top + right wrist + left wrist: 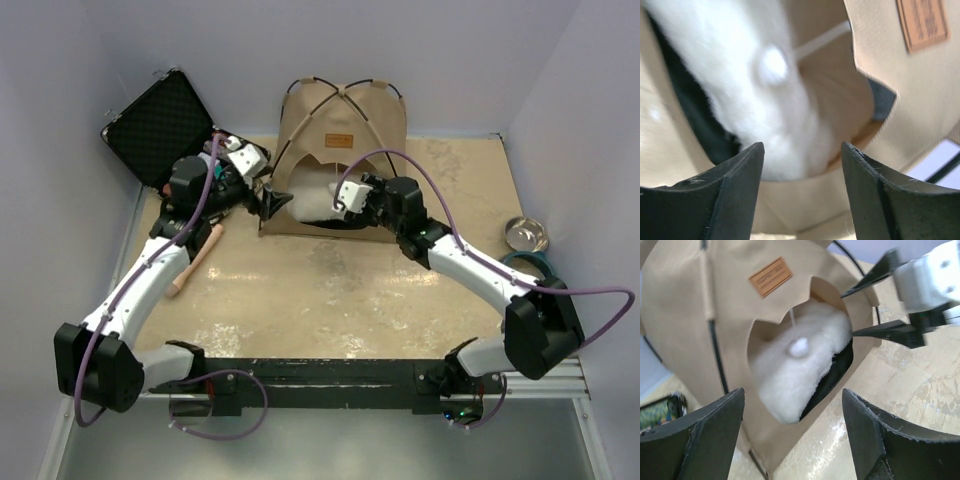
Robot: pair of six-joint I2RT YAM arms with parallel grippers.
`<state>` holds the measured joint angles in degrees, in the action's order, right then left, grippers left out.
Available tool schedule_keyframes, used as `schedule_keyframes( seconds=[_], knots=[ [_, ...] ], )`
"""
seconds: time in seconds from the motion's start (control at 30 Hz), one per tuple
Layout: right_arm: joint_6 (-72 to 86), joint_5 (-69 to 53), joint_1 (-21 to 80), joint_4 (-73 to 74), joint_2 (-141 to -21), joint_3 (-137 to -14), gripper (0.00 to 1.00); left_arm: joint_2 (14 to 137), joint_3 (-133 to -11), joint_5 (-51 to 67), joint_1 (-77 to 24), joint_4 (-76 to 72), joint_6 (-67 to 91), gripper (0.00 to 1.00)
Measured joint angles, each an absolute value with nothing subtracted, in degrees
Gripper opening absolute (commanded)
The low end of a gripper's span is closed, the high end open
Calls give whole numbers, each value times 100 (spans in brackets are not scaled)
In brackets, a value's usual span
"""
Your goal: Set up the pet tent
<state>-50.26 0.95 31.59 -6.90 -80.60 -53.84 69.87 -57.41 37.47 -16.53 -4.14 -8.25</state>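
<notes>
The large tan fabric pet tent (345, 165) stands upright at the back middle of the beige mottled table (330, 290). Its two thin black poles (345, 92) arch over it and cross at the top. Its arched doorway faces the arms, with a small brown patch (340, 139) sewn above the opening. A white pompom (799, 346) hangs on a cord in the doorway, and a white fluffy cushion (805, 380) fills the floor inside, on the tent's black base. The left gripper (272, 203) sits at the tent's front left corner, well above the table. Its two black fingers (705, 435) are spread wide with nothing between them. The right gripper (338, 203) is at the doorway itself, just in front of the cushion. Its fingers (730, 195) are also parted and hold nothing, and its wrist view looks straight into the opening. An open black foam-lined case (160, 125) leans at the back left corner. A round metal bowl (527, 234) rests near the right edge, well apart from the tent.
</notes>
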Motion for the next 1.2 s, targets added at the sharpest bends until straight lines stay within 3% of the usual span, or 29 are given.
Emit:
schedule_keyframes(
  seconds=[0.13,0.27,0.57,0.73,0.87,1.03,1.2],
  knots=[
    [-4742,-436,3417,-587,-8079,-5559,63,6746,-5419,3649,-1234,-408,-176,83],
    [-4440,-731,3697,-591,-8812,-6117,67,6613,-5293,3492,-1155,-252,242,91],
    [-4204,-884,3667,-80,-9688,-6757,71,6486,-5275,3221,-989,867,290,100],
    [-4204,-919,3489,486,-9354,-6751,77,6982,-5516,3284,-937,1551,172,100],
    [-4219,-1048,2823,1396,-8342,-6639,80,7057,-5607,3334,-932,1811,23,100],
    [-4307,-1094,1234,2224,-7039,-6639,80,7048,-5881,3457,-926,1844,-86,100],
    [-4335,-548,-309,2401,-6851,-6506,79,7019,-5996,3498,-906,1809,-113,99]
  ],
)
